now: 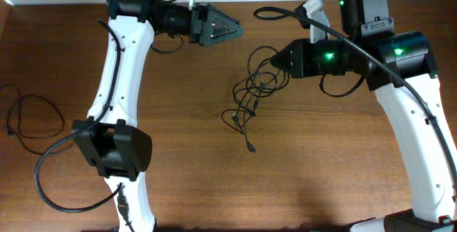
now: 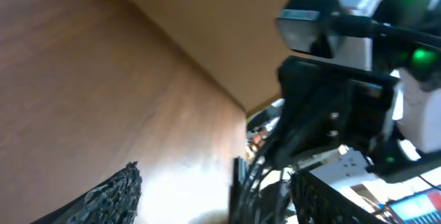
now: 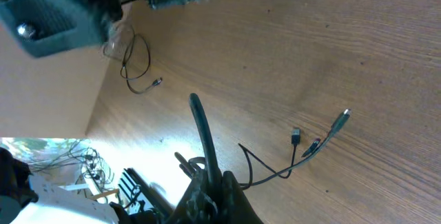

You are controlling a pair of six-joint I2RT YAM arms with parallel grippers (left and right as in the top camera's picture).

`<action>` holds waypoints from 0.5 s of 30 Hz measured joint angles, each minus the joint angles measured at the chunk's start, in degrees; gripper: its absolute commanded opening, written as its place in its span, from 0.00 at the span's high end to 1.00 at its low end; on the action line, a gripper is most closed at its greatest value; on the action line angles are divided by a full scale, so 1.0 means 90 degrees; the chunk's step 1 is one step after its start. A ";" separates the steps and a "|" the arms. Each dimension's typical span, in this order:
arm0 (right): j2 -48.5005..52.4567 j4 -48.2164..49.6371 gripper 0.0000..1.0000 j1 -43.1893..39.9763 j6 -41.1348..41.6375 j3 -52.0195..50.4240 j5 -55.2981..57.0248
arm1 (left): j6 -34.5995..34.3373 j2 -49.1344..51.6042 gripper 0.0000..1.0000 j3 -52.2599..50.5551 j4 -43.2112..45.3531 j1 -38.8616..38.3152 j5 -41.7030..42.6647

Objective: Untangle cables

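- Right tool (image 1: 274, 61) is clamped on the cables (image 1: 254, 93), at the top of the bunch, near the middle of the worktop (image 1: 178, 160).
- In the right wrist view the tool (image 3: 207, 195) is closed at the bottom edge, with one black strand arching up out of it.
- The bunch trails from the grip down and to the left in the overhead view, in loose overlapping loops.
- One strand runs out below the loops and ends in a small plug (image 1: 251, 148) hanging above the wood.
- The right wrist view shows three plug ends (image 3: 313, 141) hanging close together above the worktop, past the grip.
- Left tool (image 1: 238, 27) is at the far edge of the worktop, pointing at the right arm, just short of the bunch and holding nothing.
- The left wrist view is blurred. One ribbed finger (image 2: 114, 195) is at the bottom left and another at the bottom right with a wide gap between, so the tool reads as apart.
- A lone cord (image 1: 32, 114) lies in a loop at the left edge of the worktop, well apart from the bunch. Its plug tip (image 3: 157, 81) shows in the right wrist view.
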 measured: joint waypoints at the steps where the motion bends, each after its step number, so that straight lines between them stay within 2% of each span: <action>1: 0.0000 0.0002 0.96 -0.0005 0.0005 0.0000 0.0000 | 0.0068 0.0000 0.28 0.0000 -0.0022 -0.0078 0.0102; 4: 0.0000 0.0138 0.96 -0.0017 0.0007 0.0000 -0.0002 | 0.0185 0.0000 0.32 0.0000 -0.0053 -0.0340 0.0058; 8: 0.0000 0.0328 0.95 -0.0017 0.0005 0.0000 -0.0032 | 0.0255 0.0000 0.53 0.0000 -0.0189 -0.0719 -0.0566; 9: 0.0000 0.0333 0.95 -0.0017 0.0007 0.0000 -0.0034 | 0.0265 0.0000 0.61 0.0000 -0.0192 -0.0789 -0.0743; 10: 0.0000 0.0316 0.95 -0.0017 0.0005 -0.0002 -0.0024 | 0.0279 0.0000 0.77 0.0000 -0.0197 -0.0833 -0.0867; 12: 0.0000 0.0338 0.95 -0.0024 0.0005 -0.0005 -0.0027 | 0.0274 0.0000 0.93 0.0000 -0.0209 -0.0835 -0.1134; 13: 0.0005 0.0338 0.95 -0.0024 0.0005 -0.0007 -0.0027 | 0.0301 0.0000 1.00 0.0000 -0.0204 -0.0835 -0.1341; 14: 0.0007 0.0342 0.95 -0.0027 0.0007 -0.0007 -0.0027 | 0.0328 0.0000 1.00 0.0000 -0.0211 -0.0835 -0.1428; 15: 0.0070 0.0355 0.78 -0.0029 0.0007 -0.0010 -0.0027 | 0.0340 0.0000 1.00 0.0002 -0.0209 -0.0884 -0.1681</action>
